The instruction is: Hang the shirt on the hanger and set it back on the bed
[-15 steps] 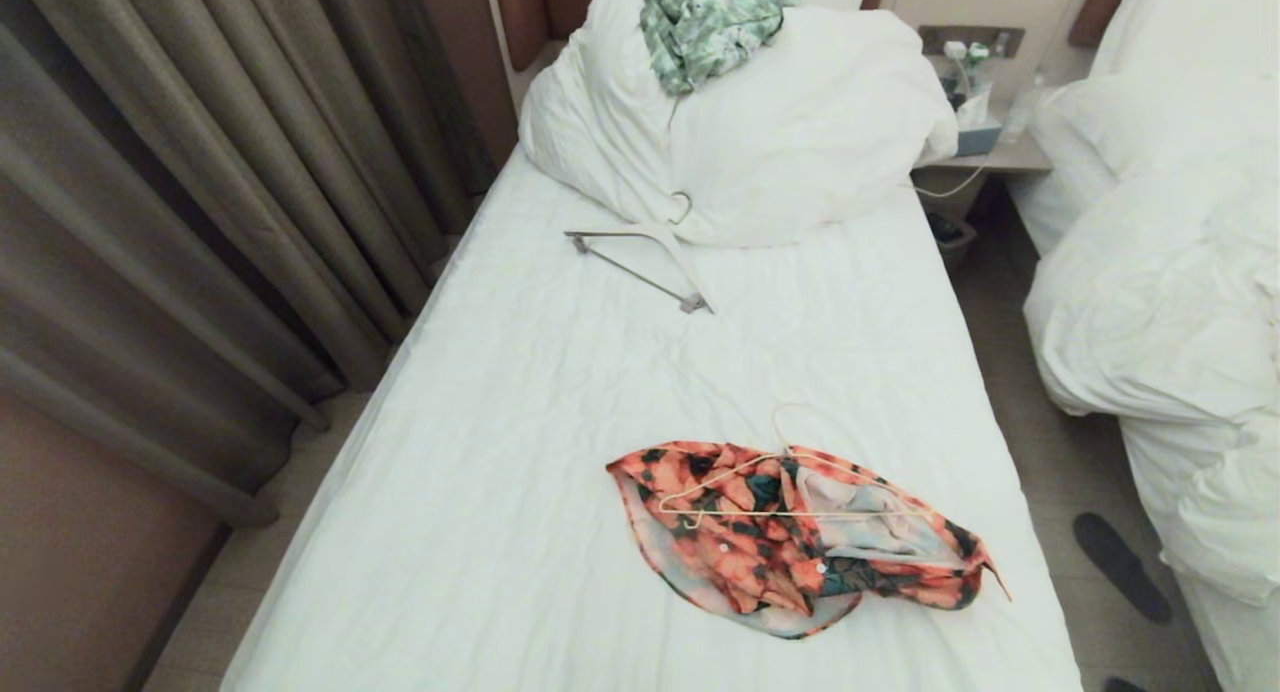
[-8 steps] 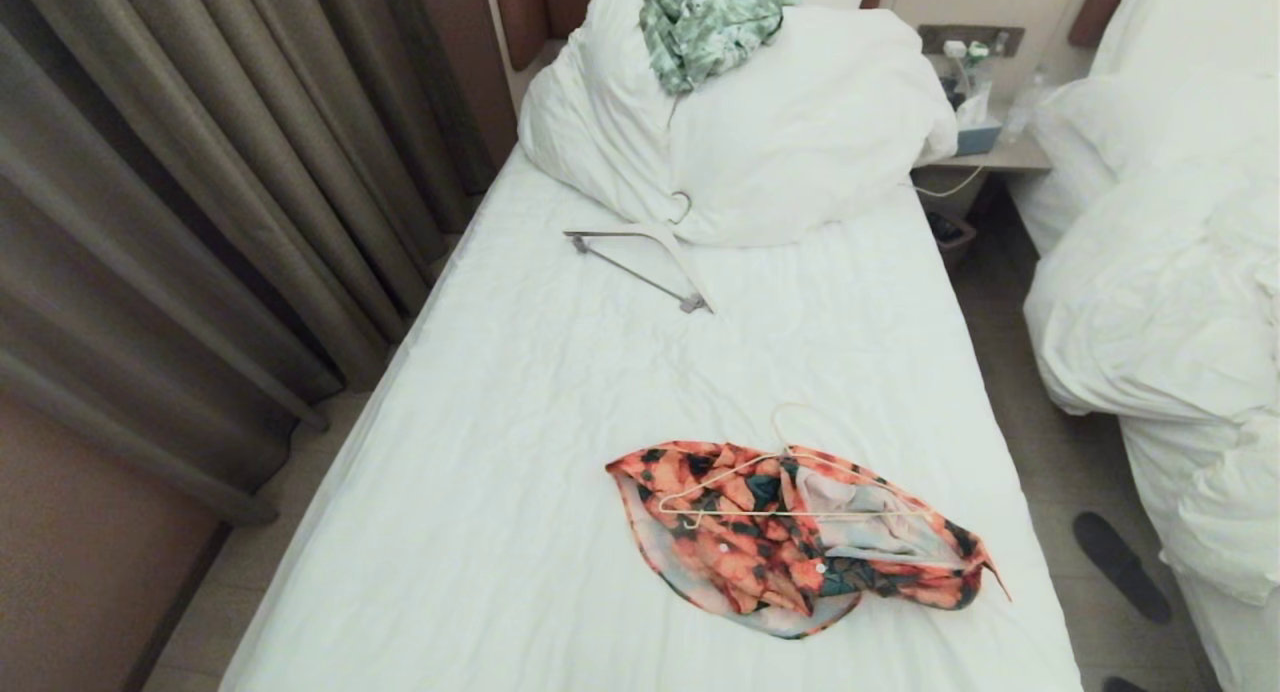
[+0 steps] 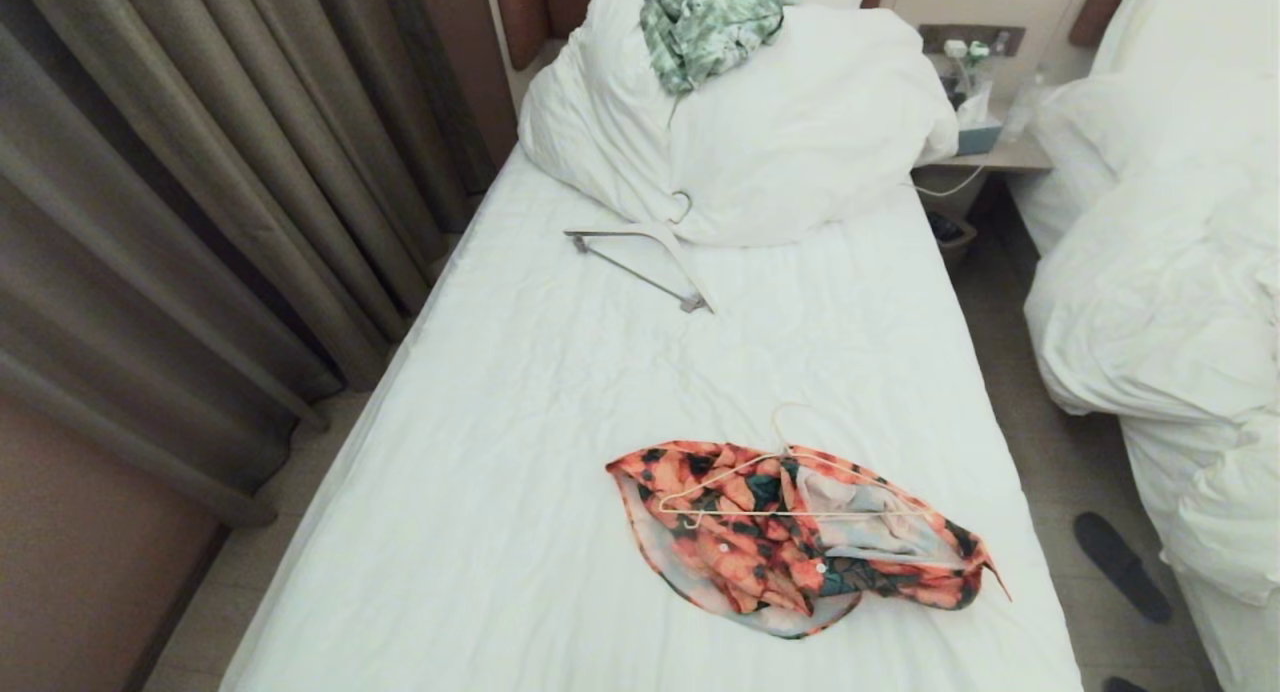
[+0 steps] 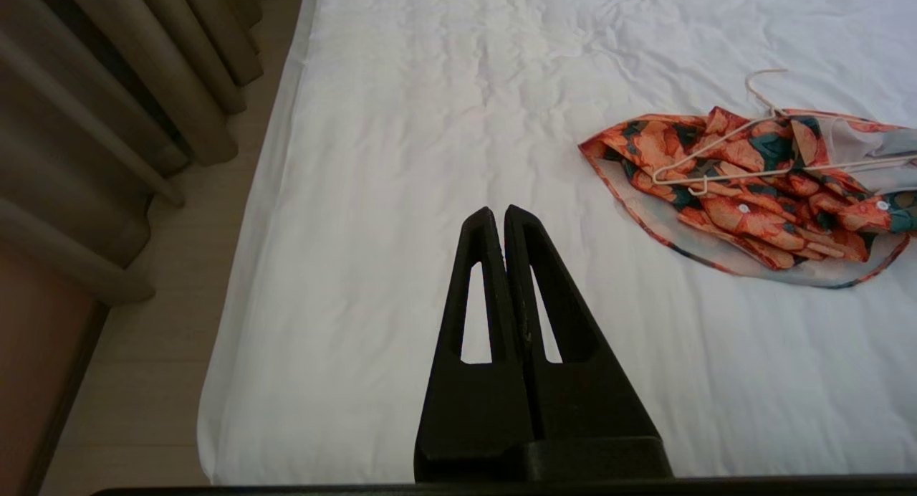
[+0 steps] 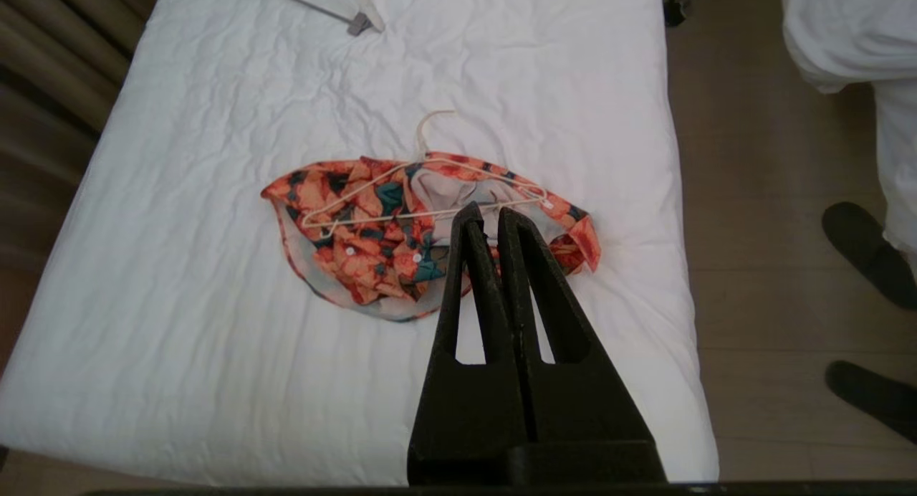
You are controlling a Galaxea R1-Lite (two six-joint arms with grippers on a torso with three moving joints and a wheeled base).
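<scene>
shirt (image 3: pixel 790 537): thin printed cloth, crumpled, matt | hanger (image 3: pixel 790 492): slim cream wire, smooth | bed (image 3: pixel 560 422): white cotton-like sheet, matt, finely creased | pillow (image 3: pixel 800 142): soft white cloth | far hanger (image 3: pixel 645 257): white plastic-looking arms, grey metal bar | curtains (image 3: pixel 200 222): heavy matt fabric | floor (image 3: pixel 1050 452): smooth, wood-look

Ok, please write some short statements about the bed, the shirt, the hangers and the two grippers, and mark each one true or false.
1. The shirt lies crumpled on the bed. True.
2. The hanger rests on the shirt. True.
3. The left gripper is shut on the hanger. False: it is shut on nothing, above bare sheet.
4. The right gripper stands wide open. False: it is shut.
5. The thicker hanger lies near the pillow. True.
</scene>
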